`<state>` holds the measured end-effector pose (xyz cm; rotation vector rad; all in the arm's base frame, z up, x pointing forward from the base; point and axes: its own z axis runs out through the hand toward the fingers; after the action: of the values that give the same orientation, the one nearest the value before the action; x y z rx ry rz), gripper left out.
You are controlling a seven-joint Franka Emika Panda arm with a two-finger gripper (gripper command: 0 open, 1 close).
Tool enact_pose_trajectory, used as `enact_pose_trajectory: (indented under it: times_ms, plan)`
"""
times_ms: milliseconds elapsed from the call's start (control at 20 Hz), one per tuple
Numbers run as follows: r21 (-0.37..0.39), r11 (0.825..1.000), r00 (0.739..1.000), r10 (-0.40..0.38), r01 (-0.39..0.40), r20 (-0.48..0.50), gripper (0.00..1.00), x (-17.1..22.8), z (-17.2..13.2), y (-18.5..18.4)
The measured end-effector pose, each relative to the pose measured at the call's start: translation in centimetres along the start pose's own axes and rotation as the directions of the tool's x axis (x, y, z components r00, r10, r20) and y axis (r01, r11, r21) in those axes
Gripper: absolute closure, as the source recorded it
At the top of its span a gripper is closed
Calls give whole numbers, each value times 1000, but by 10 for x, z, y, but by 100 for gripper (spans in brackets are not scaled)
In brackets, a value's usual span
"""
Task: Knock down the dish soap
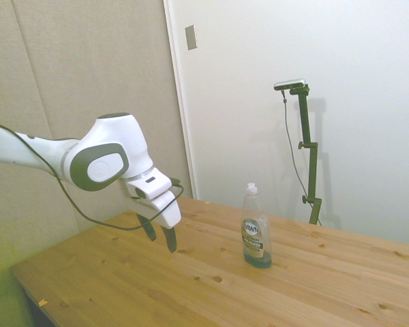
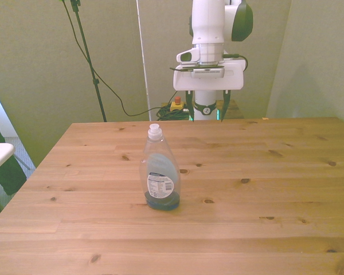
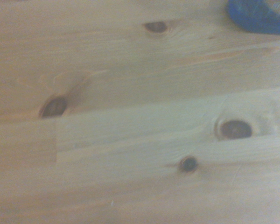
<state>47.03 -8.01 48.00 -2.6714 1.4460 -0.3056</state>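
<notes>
Upright on the bench (image 1: 313, 286) stands the dish soap (image 1: 256, 235), a slim clear bottle with a white cap, a yellowish-gold label facing the side camera and a shallow pool of blue liquid at its base. In the front view the dish soap (image 2: 159, 172) sits somewhat toward the front view's left of the bench (image 2: 275, 189), showing its back label, with bare wood all round it. Nothing touches it. The wrist view shows blurred pale planks with dark knots, and at one corner a curved blue shape (image 3: 261, 15) that is probably the bottle's liquid-filled base, though the blur makes that uncertain.

Well apart from the bottle hangs the claw (image 1: 160, 237), held above the bench on the robot's side of it. Its two dark fingers (image 1: 170, 240) point down and are spread apart, with nothing between them. In the front view the claw (image 2: 207, 106) sits under a broad white wrist block, with clear space between its fingers, behind the bench's far edge as seen from there. The white arm (image 1: 102, 160) reaches in from the side view's left, a black cable looping beneath it. Behind the bench are a beige padded wall and a white wall panel.
</notes>
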Motion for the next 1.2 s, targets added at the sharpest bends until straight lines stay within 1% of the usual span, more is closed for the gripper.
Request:
enact_pose_trajectory:
  times_ms: [150, 300, 500, 750, 950, 1200]
  plan:
    - [4, 997, 997, 72, -72, -21, 100, 33, 7, -11]
    - [7, 991, 990, 136, -135, -35, 100, 62, 19, -21]
    - [-6, 981, 980, 191, -191, -63, 100, 96, 36, -29]
    - [-33, 978, 974, 199, -204, -108, 100, 128, 48, -30]
    - [-50, 976, 972, 204, -211, -113, 100, 145, 50, -28]
    - [-46, 975, 969, 209, -216, -130, 100, 163, 50, -37]
